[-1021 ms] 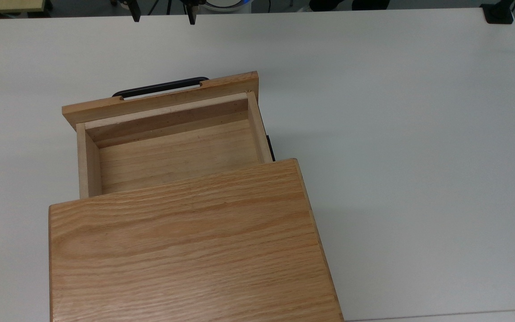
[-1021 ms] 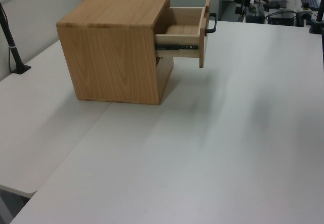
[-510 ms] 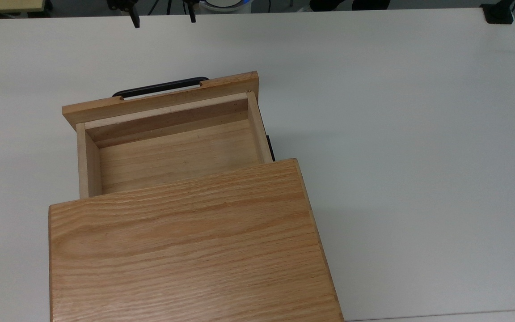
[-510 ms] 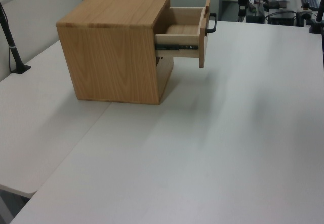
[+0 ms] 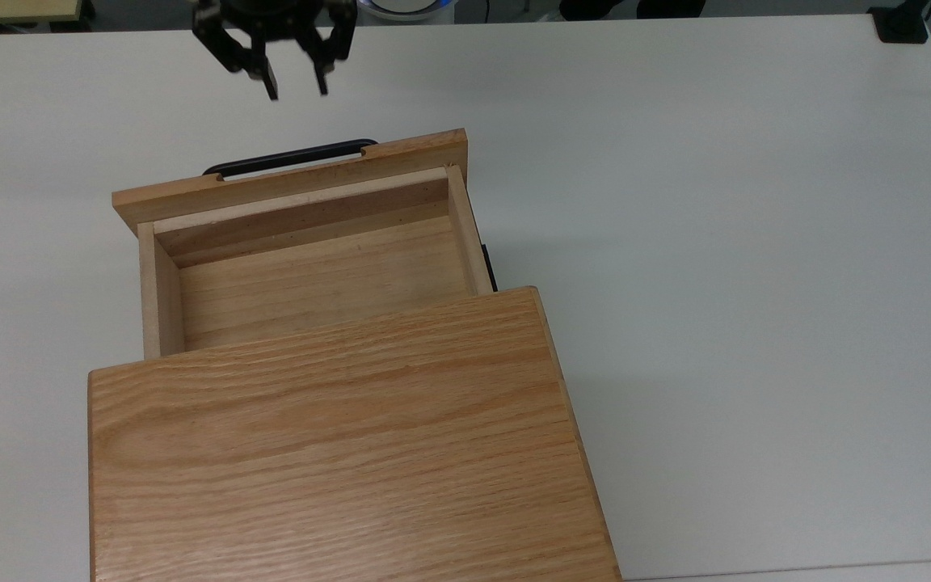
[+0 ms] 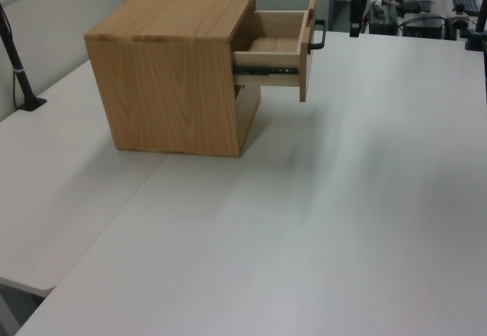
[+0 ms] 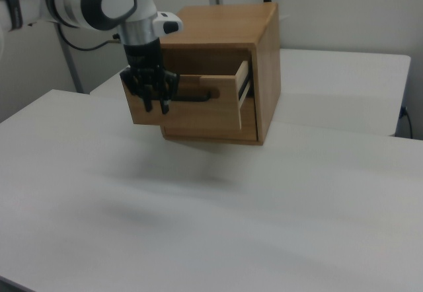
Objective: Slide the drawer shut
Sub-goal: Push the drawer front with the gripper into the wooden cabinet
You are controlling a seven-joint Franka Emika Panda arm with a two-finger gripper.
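The drawer [image 5: 312, 267] stands pulled well out of the oak cabinet [image 5: 336, 453], and its tray is empty. Its wide front panel [image 5: 288, 179] carries a thin black bar handle [image 5: 292, 156] on the far side in the top view. My gripper [image 5: 296, 87] hangs open a little beyond the handle, fingers pointing down, touching nothing. In the right view the gripper [image 7: 154, 107] is in front of the drawer's front panel [image 7: 205, 113], near the handle [image 7: 196, 96]. In the left view the drawer [image 6: 278, 43] juts from the cabinet [image 6: 171, 70] toward the left view's right.
The cabinet stands on a broad white table [image 5: 716, 242], with bare surface on the top view's right. A black clamp [image 5: 900, 24] sits at the table's far right corner. A black post [image 6: 17, 62] rises at the left view's left edge.
My gripper has come further into the top view, moving toward the drawer's handle. The drawer and cabinet have not moved.
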